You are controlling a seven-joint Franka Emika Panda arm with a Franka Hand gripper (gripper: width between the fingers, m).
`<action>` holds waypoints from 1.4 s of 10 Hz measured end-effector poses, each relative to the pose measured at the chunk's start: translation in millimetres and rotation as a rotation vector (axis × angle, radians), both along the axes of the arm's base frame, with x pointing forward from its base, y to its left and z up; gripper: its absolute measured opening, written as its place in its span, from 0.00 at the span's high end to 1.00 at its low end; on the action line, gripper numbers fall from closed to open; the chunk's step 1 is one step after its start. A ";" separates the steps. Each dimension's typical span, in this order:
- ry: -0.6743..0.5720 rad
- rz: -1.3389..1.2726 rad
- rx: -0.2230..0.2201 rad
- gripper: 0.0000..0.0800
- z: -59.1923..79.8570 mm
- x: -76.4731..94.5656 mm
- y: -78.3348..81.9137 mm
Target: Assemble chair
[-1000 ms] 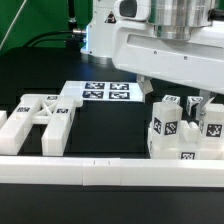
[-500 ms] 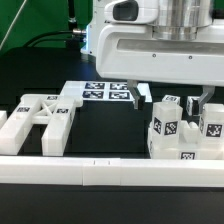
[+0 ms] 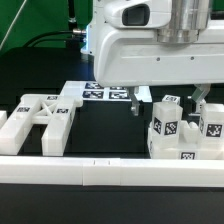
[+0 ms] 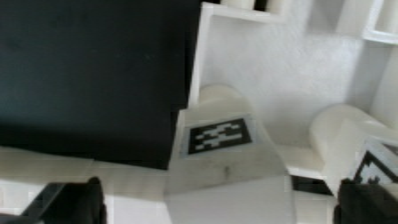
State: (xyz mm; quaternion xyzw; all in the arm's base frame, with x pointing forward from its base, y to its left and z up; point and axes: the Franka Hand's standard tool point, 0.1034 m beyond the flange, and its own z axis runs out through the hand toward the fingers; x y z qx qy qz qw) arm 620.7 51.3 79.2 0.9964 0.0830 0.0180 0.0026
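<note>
While the tagged chair pieces sit untouched in the exterior view's lower right, the gripper has turned in place above them.
Its fingers are spread wide and holding nothing, straddling the cluster, so a grab looks likely next. The X-braced side frame waits lower left.

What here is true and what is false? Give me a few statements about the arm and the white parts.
1. The end effector stands open. True.
2. It grips the X-braced side frame. False: the frame rests on the table, at the exterior view's left.
3. The end effector hangs above the tagged chair blocks at the exterior view's right. True.
4. The marker board is stacked on those blocks. False: it lies flat on the table.
</note>
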 end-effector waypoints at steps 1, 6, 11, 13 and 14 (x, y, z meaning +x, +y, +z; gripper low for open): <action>0.000 -0.006 0.000 0.22 -0.2 -0.1 -0.1; 0.001 -0.219 0.011 0.64 -0.8 -0.4 0.2; -0.009 -0.712 0.033 0.64 -1.6 0.0 1.4; 0.008 -0.973 0.042 0.64 -1.9 -1.9 3.9; 0.018 -1.140 0.041 0.64 -1.8 -1.9 5.2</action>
